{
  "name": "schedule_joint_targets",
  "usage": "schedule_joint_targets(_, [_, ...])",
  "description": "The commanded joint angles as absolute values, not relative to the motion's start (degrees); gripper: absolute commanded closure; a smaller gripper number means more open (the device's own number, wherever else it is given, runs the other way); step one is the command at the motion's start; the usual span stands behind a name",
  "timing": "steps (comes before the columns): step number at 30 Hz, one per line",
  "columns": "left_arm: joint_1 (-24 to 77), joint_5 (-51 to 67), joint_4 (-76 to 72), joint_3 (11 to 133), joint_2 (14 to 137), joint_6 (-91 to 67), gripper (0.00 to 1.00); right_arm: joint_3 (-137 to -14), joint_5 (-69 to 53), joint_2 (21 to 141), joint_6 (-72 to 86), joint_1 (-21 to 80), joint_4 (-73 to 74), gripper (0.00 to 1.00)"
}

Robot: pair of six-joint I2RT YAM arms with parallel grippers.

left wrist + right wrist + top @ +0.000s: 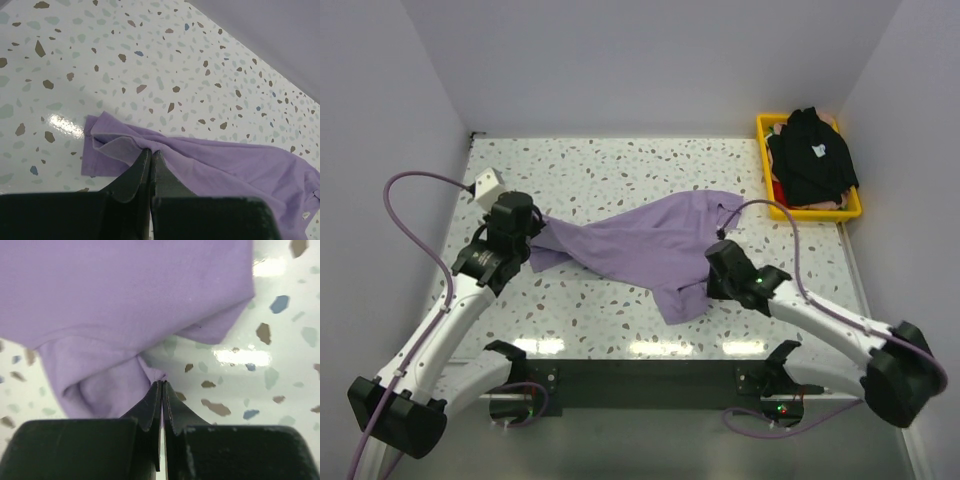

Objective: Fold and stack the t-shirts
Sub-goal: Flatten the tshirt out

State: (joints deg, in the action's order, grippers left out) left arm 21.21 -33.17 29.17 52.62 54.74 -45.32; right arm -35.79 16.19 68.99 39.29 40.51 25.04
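The left gripper's point(532, 238) fingers point(137, 172) were pressed together, pinching a fold at the lavender shirt's point(640, 245) 9 o'clock end. The right gripper's point(713, 268) fingers point(175, 410) were likewise closed tight on a bunched edge of the same shirt, toward its 4 o'clock side.

There were two arms, two grippers and two plain shirts to count. The lavender shirt lay crumpled across the middle of the table point(620, 170), stretched from the left gripper toward 2 o'clock, with a flap hanging down toward 6 o'clock beside the right gripper. The black shirt point(812, 155), with a small white chest mark, sat heaped in the one yellow basket point(820, 214) at the table's 2 o'clock corner, with bits of red and peach cloth showing beneath it. The small white box point(486, 183) at 10 o'clock was the left gripper's wrist camera.

The table was white terrazzo with brown, grey and blue flecks, glossy under the lights. Plain pale walls point(650, 60) closed it in on three sides.
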Motion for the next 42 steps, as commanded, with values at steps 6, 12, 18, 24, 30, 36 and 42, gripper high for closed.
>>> schedule_joint_targets(6, [19.3, -32.3, 25.3, 52.7, 54.9, -43.9, 1.0, -43.0, 19.4, 39.7, 43.0, 40.9, 47.8, 1.0])
schedule_joint_targets(12, [18.6, -32.2, 25.3, 53.4, 54.8, -43.2, 1.0, -43.3, 11.2, 33.6, 44.7, 40.9, 49.3, 1.0])
schedule_joint_targets(18, [18.2, -31.6, 25.3, 54.1, 55.5, -42.7, 1.0, -38.0, 2.2, 38.2, 45.1, 41.6, 39.7, 1.0])
schedule_joint_targets(24, [17.9, -30.9, 25.0, 54.3, 56.4, -42.2, 1.0, -33.7, 3.1, 45.4, 46.6, 47.9, 32.2, 0.99])
schedule_joint_targets(30, [17.8, -29.7, 24.7, 54.3, 57.5, -42.0, 1.0, -34.7, 15.4, 43.9, 48.9, 49.3, 40.2, 0.44])
schedule_joint_targets(36, [17.8, -29.0, 24.3, 54.3, 57.8, -42.0, 1.0, -38.6, 30.3, 45.7, 50.1, 47.2, 45.5, 0.29])
schedule_joint_targets(42, [17.7, -28.0, 24.1, 54.8, 58.1, -41.3, 1.0, -37.4, 13.7, 56.6, 40.5, 26.6, 35.7, 0.38])
